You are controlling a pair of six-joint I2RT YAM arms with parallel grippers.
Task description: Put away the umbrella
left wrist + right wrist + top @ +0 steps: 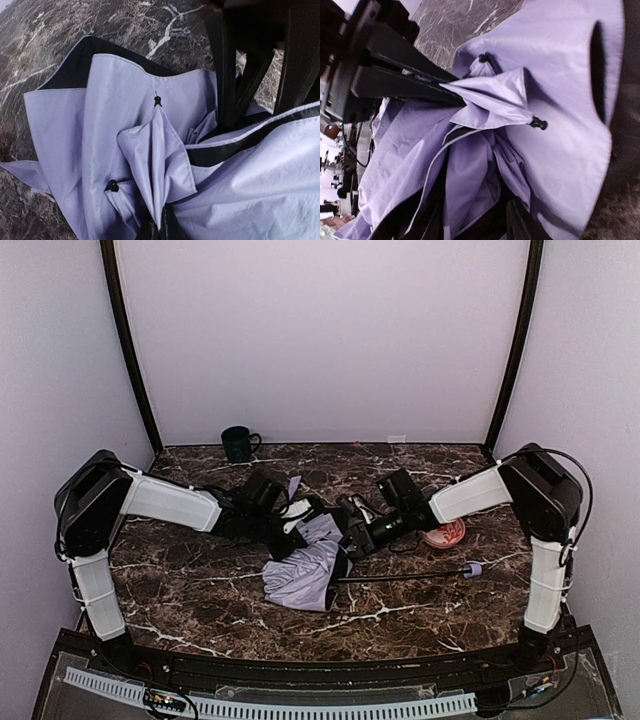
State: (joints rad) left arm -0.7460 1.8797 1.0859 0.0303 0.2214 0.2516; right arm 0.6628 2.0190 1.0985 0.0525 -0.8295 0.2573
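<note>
While both hands sit buried in the umbrella [305, 580], we would gather its loose folds toward the shaft [400, 577] before collapsing it. The left hand [292, 523], not the right hand [352, 535], actually grips cloth. It lies near the middle of the bench [200, 610]: crumpled lavender-white fabric, black lining showing, thin black shaft stretched rightward to a small lavender handle [474, 568].

Umbrella [305, 580] lavender, blk lining; table [200, 615] brown marble.

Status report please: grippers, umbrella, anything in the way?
Left gripper and right gripper buried in umbrella cloth, only left gripping. Shaft extended right. Bowl near handle.
</note>
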